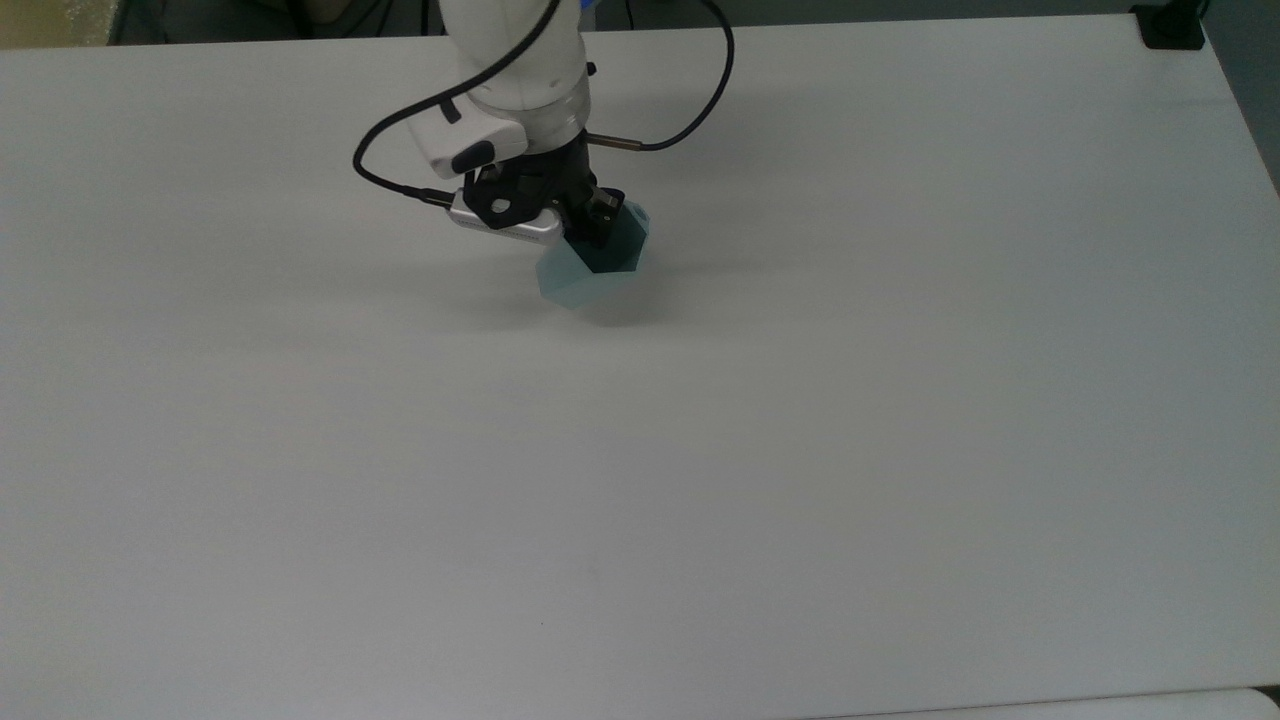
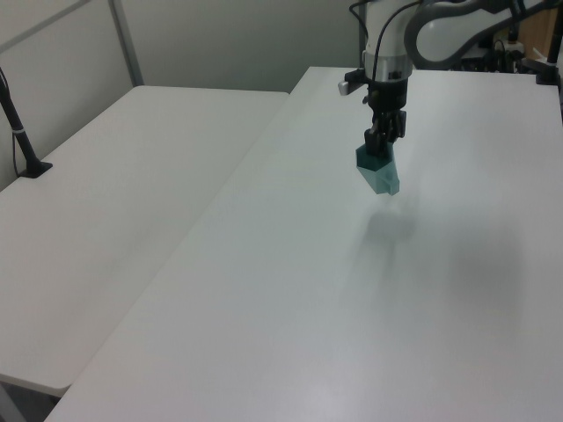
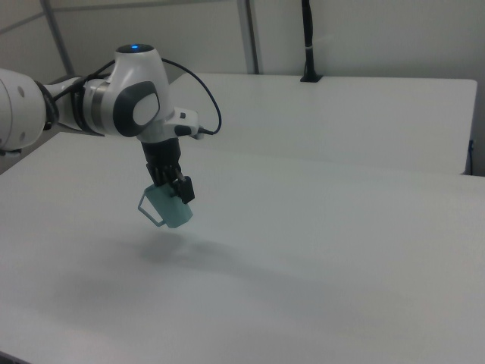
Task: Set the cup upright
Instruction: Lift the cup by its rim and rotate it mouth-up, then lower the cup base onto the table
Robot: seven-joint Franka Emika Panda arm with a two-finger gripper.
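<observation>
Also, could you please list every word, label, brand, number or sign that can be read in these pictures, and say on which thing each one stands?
None: no readable text stands on anything here.
The cup: plain teal, no print.
The gripper, shut on the cup's rim: no legible marking.
The arm: white and grey shells, a blue light, no readable label.
The table: bare white surface, no writing.

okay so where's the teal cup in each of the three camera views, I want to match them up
Top view: the cup sits upper centre, just below the pincer.
Left view: the cup hangs upper right of centre, above its shadow on the table.
Right view: the cup is left of centre, off the table.
Shared landmark: the pincer, shut on the cup's rim.
</observation>
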